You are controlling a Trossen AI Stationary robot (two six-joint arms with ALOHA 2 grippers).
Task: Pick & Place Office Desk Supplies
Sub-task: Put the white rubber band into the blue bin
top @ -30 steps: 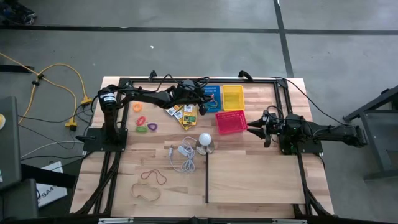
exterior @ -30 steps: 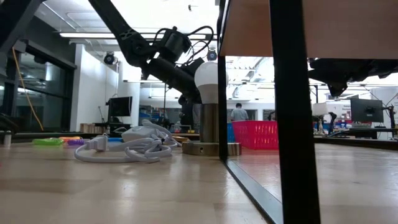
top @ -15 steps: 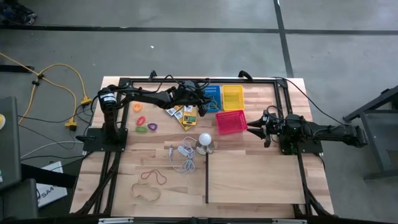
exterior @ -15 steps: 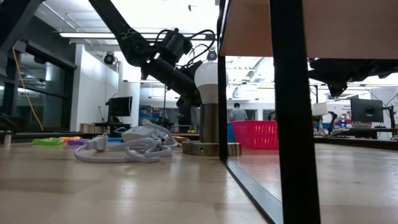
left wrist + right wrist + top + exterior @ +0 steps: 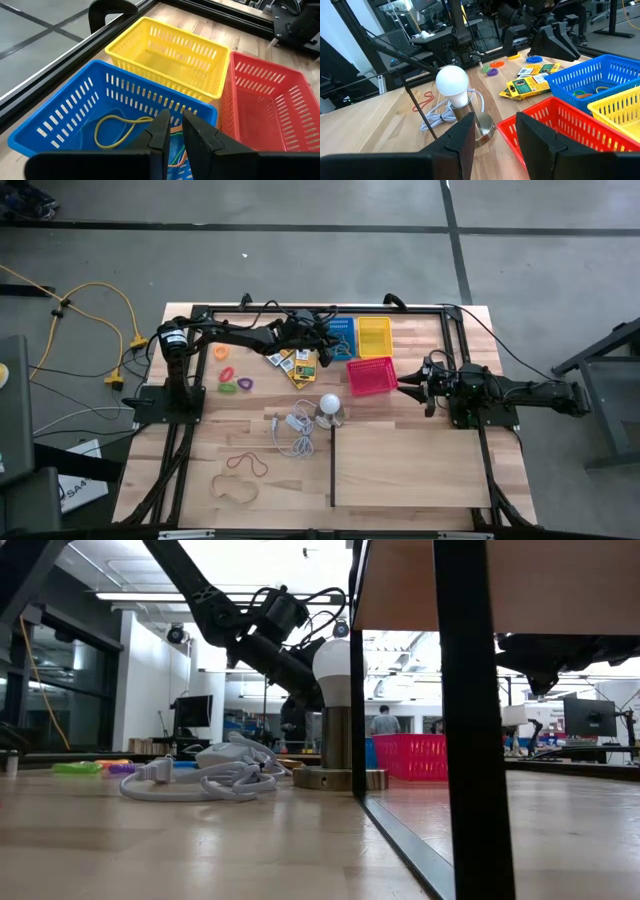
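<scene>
Nothing much is changed in the last second: the left hand (image 5: 173, 116) is still held over the blue basket (image 5: 45, 125), nearly pressed together, nothing seen pinched. A yellow band (image 5: 117, 131) is already inside. The right hand (image 5: 412, 385) is parked, spread, by the red basket (image 5: 370, 375). Packets (image 5: 527, 86) are left on the tabletop (image 5: 400, 470), print unreadable.

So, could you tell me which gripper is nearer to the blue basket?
Left. The left gripper hangs over the blue basket; the right gripper waits beyond the red basket.
</scene>
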